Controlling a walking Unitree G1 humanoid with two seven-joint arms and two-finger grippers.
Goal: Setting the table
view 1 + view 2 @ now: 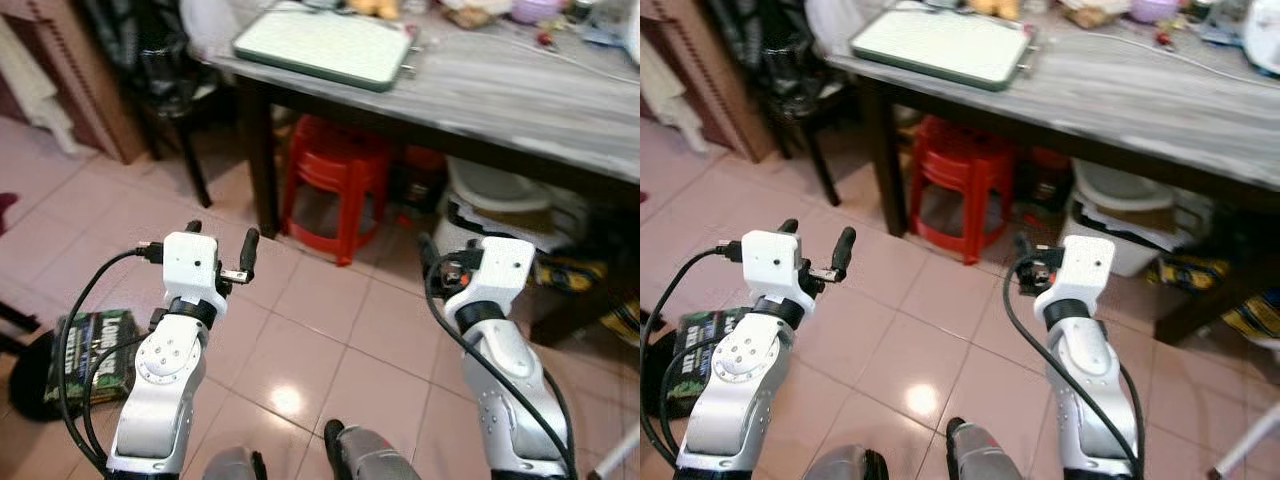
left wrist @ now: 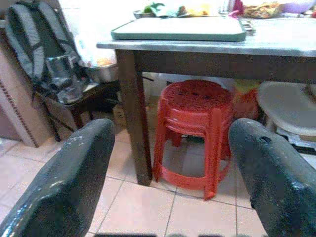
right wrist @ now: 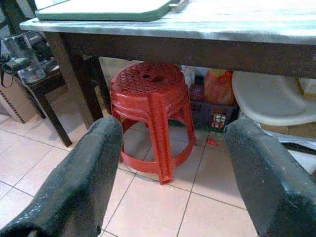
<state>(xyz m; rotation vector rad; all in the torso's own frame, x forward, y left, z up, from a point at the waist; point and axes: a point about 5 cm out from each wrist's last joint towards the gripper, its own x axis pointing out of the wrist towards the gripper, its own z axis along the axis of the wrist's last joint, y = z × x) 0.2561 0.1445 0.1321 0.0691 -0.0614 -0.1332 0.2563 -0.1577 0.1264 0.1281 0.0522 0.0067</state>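
Standing back from the table [image 1: 520, 90] with both arms raised and nothing grabbed yet: the left end effector [image 2: 170, 177] and right end effector [image 3: 173, 173] both have their fingers spread wide and empty, hovering over the pink floor tiles. What it needs is farther ahead and higher up, on the grey wood-grain top, where a flat pale-green rectangular tray [image 1: 325, 45] lies with its long axis running left-right, so I'd say the left arm is closer. Under the table sits a stack of red perforated plastic stools [image 3: 150, 106].
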